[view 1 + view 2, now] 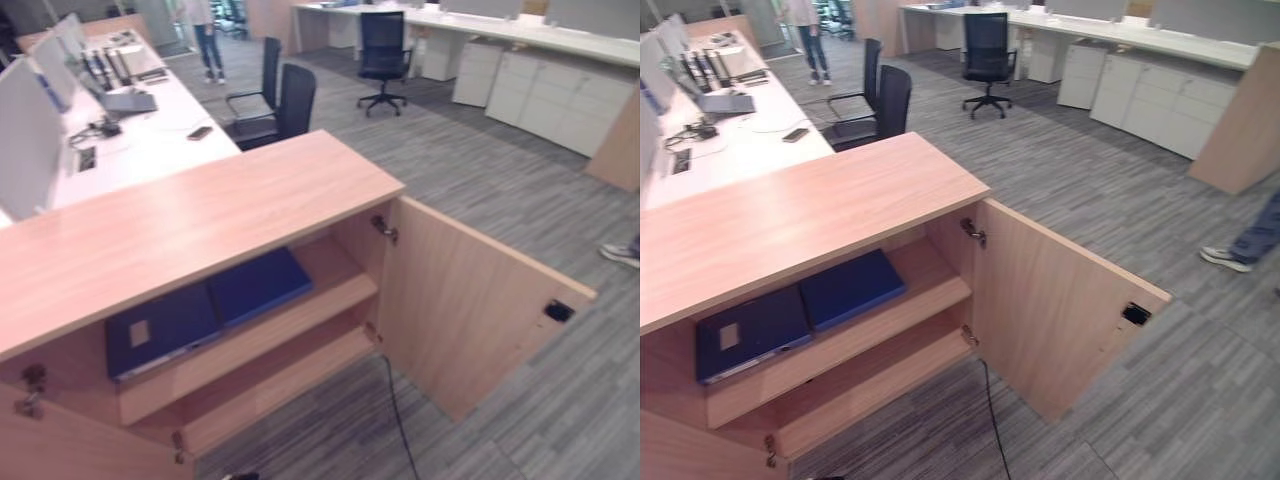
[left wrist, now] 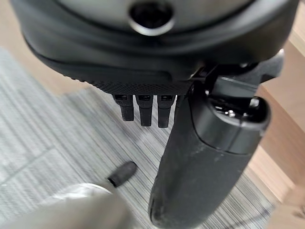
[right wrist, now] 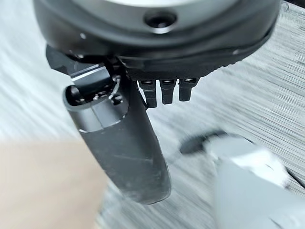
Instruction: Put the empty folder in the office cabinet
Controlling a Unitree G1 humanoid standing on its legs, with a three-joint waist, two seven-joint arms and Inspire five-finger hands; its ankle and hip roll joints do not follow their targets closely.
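Cabinet (image 1: 200, 215) door (image 1: 470, 300) open | upper shelf (image 1: 890, 310): two blue folders (image 1: 800, 310) flat, side by side | left hand (image 2: 190, 157), right hand (image 3: 124, 143): fingers straight, empty, over floor (image 1: 1120, 200), away from folders

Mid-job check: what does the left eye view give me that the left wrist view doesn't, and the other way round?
The left eye view shows the light wooden office cabinet with its right door swung open, and two flat dark blue folders lying side by side on the upper shelf. The left wrist view shows the dark left hand, its fingers straight and holding nothing. Both show the grey striped carpet floor and light wood cabinet panels.
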